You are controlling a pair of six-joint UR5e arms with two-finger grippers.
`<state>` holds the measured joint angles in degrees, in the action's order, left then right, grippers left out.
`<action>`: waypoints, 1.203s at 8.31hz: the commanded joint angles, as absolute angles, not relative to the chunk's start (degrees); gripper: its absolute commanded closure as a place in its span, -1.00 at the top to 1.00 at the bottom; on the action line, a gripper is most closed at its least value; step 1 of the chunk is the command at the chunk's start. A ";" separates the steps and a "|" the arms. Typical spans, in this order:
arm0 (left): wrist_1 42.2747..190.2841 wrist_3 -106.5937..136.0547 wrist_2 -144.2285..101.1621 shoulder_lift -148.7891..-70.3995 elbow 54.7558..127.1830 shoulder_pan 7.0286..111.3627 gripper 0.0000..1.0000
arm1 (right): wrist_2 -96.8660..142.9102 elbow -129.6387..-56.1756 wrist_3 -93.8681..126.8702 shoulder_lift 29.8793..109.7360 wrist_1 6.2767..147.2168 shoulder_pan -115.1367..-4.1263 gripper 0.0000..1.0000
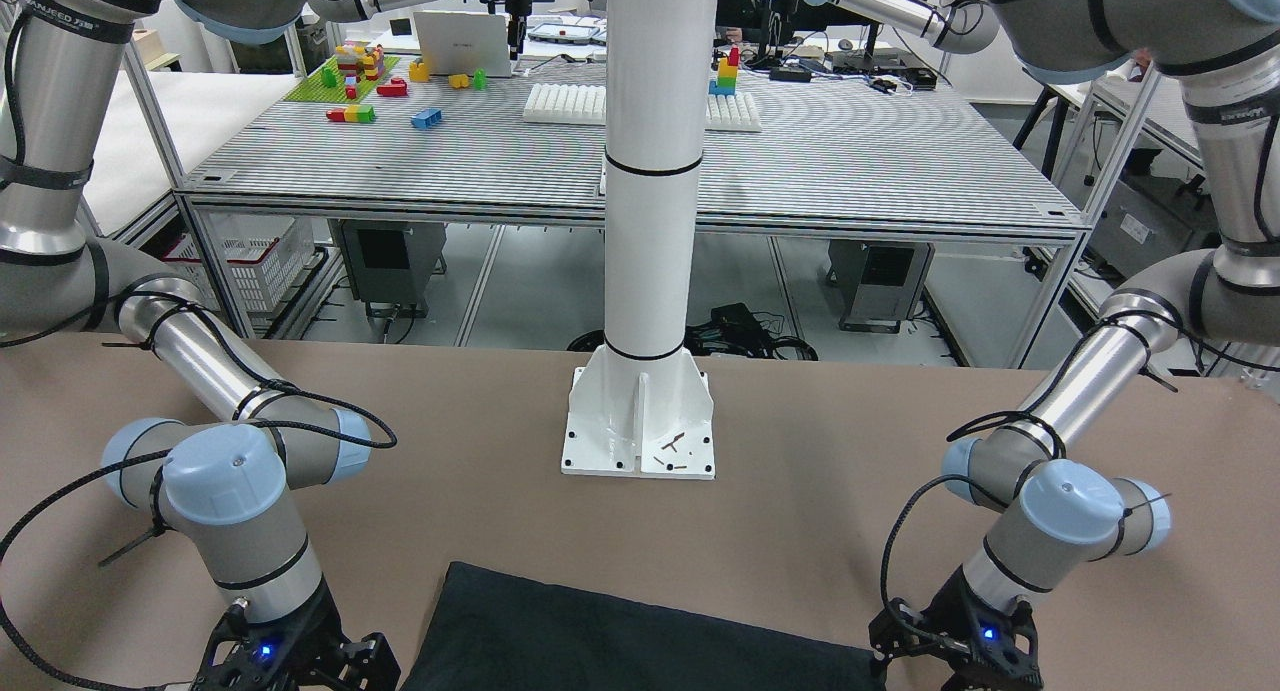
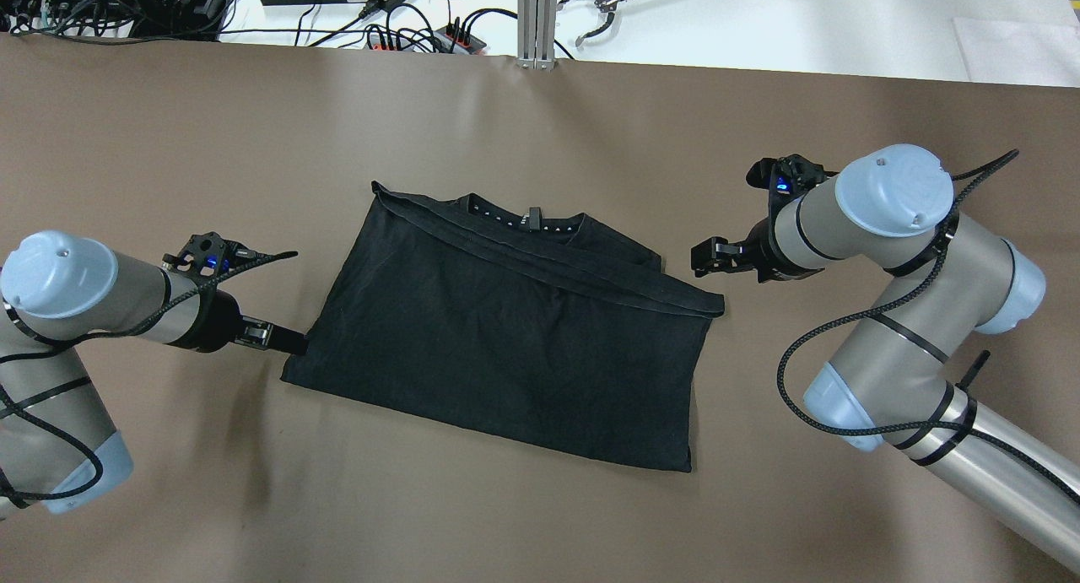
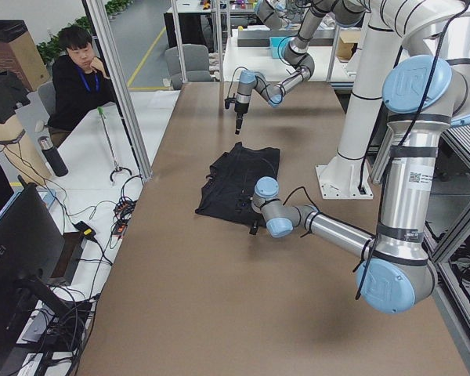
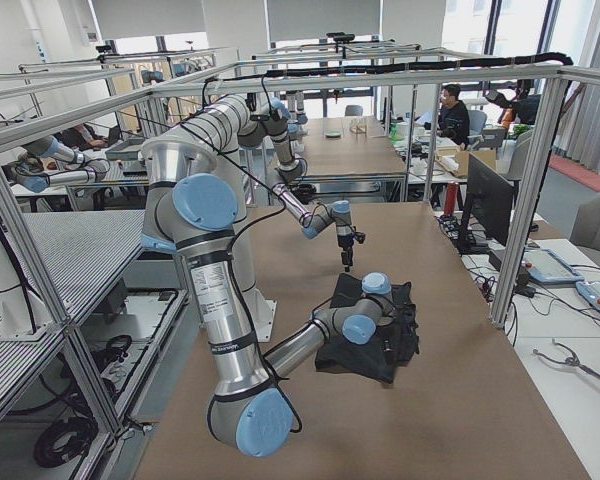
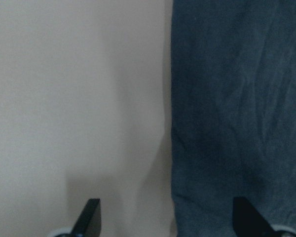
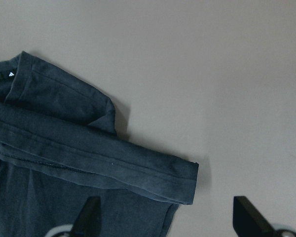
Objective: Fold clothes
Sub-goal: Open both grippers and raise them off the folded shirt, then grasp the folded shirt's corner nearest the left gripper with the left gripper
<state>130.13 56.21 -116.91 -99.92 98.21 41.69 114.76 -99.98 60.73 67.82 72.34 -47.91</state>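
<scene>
Left gripper (image 2: 287, 341) first. In the overhead view it sits low at the left side edge of the black T-shirt (image 2: 506, 347), tips right at the fabric. The right gripper (image 2: 707, 260) is just beside the shirt's upper right corner, not touching it. The shirt lies mid-table (image 2: 169, 144), its bottom half brought up so the hem runs as a band just below the collar. My guess is each arm is lined up on a side because the next fold runs across the width.

Left wrist view: fingers (image 5: 91, 217) wide apart with nothing pinched. The shirt's edge runs up between them, so one tip is over cloth and the other over bare table. Looks like a straddle ready for a pinch.

Right wrist view: also spread wide and empty. The folded corner of the hem band pokes in between the two tips, a bit ahead of them.

Front-facing view: only the strip of the shirt farthest from the collar shows at the bottom. Both grippers are cut off by the frame, one past each end of it.

Left side view: the near arm is down at the shirt's near edge, the far one hangs clear of the table beyond it.

Right side view: same layout mirrored, and I can't tell the finger gaps from here.
</scene>
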 commanded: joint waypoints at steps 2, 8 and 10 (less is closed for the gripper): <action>130.78 56.78 -115.14 -99.58 98.09 37.01 0.70 | 114.70 -100.02 60.73 67.85 72.33 -47.81 0.88; 132.53 56.95 -115.31 -99.32 98.17 37.00 -1.00 | 114.61 -99.93 60.73 67.76 72.33 -47.81 0.88; 132.63 56.95 -115.22 -99.32 98.17 37.09 -1.00 | 114.61 -99.93 60.73 67.76 72.33 -47.81 0.88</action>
